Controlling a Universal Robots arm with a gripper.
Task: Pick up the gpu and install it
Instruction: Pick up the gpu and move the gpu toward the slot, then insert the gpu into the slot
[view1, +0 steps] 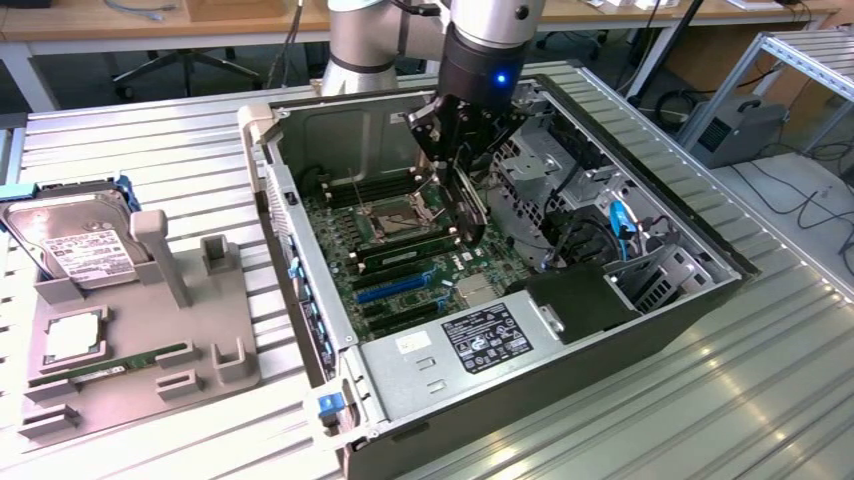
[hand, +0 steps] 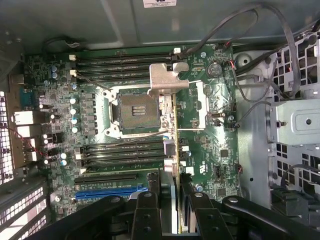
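My gripper hangs over the open computer case, above the motherboard. It is shut on the gpu, a thin dark card held upright on its edge between the fingers and reaching down towards the board. In the wrist view the gpu appears edge-on, with its silver bracket at the far end over the board near the empty CPU socket. The black fingers of the gripper press it from both sides. The blue slot lies off to one side of the card.
Drive cages and loose cables crowd the case on the exterior view's right. On the exterior view's left a grey holder carries a hard drive, a processor and a RAM stick. The case walls rise around the board.
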